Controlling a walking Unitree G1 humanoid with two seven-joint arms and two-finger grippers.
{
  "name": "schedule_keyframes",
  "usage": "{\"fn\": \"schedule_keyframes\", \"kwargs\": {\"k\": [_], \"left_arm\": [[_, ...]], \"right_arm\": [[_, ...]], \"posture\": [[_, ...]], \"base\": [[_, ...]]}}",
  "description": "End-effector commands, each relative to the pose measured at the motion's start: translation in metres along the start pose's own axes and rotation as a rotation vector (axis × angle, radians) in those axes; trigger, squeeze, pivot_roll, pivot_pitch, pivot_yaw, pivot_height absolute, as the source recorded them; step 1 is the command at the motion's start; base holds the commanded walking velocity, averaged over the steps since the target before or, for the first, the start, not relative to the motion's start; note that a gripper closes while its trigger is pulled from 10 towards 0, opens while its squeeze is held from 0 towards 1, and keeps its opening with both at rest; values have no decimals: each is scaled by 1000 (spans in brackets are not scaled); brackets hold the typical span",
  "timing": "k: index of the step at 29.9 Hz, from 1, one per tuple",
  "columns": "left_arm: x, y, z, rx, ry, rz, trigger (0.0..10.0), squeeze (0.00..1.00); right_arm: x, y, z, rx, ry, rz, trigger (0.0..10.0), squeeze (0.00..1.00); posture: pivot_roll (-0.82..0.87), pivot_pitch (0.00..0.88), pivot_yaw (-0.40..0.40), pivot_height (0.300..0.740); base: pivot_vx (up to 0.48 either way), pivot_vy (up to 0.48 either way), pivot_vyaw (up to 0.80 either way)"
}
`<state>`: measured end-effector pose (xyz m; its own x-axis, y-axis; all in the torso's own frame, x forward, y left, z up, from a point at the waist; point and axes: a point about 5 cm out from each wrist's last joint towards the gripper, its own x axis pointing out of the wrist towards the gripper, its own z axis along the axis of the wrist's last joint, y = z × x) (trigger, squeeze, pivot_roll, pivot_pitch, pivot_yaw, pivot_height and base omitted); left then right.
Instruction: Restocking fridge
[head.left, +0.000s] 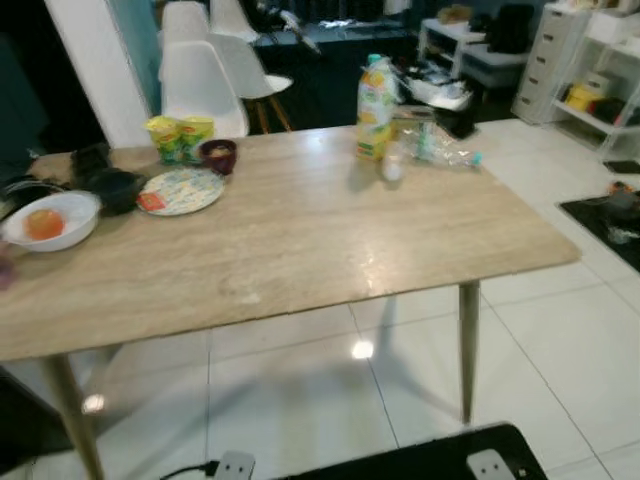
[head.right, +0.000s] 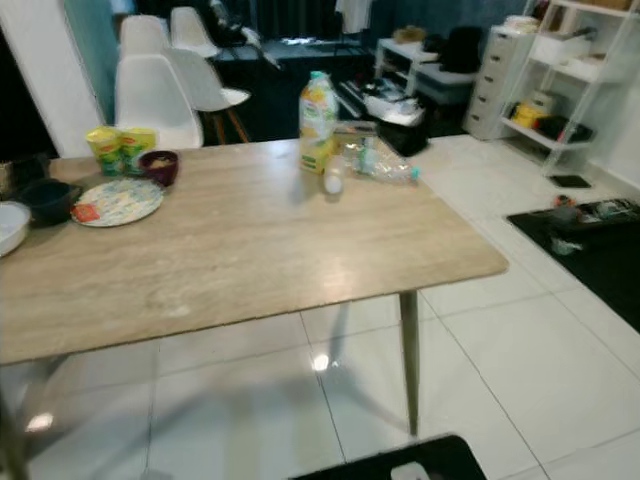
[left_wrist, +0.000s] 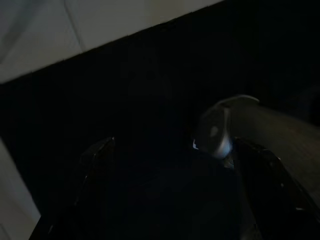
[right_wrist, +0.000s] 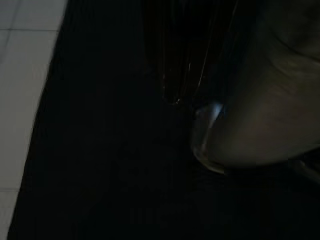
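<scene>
A wooden table (head.left: 300, 250) is seen ahead, with the goods for the fridge spread over its far side. A juice bottle (head.left: 375, 108) stands upright at the far right, with a small white bottle (head.left: 392, 166) just in front of it and a clear plastic bottle lying to its right. At the far left two yellow-green cups (head.left: 181, 137) stand together, beside a dark bowl (head.left: 218, 155) and a patterned plate (head.left: 180, 190); a white bowl (head.left: 50, 220) with something orange in it lies at the left edge.

The left gripper (left_wrist: 175, 200) is seen released in its dark wrist view, fingers well apart and nothing between them. Whether the right gripper is released or clenched cannot be told from its dark wrist view.

The step in hand is judged to be the approach. The table should be neared squarely on the juice bottle's side, and the bottle grasped low on its body, upright, so that the small bottle beside it is not knocked.
</scene>
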<state>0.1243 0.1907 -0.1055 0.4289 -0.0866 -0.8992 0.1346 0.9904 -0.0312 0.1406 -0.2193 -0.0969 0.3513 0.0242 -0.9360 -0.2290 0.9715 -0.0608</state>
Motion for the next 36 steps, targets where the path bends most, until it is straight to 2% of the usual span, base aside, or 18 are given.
{"fn": "schedule_keyframes", "kwargs": {"k": [1,36], "left_arm": [[-1,1,-5,16,23,2,10000,0],[0,-2,-4,18,31,-6,10000,0]], "right_arm": [[1,4,3,4,-17,12,10000,0],[1,8,4,21,-29,35,10000,0]], "posture": [[49,0,-36,740],[43,0,-30,740]], "base": [[0,0,788],[0,0,788]]}}
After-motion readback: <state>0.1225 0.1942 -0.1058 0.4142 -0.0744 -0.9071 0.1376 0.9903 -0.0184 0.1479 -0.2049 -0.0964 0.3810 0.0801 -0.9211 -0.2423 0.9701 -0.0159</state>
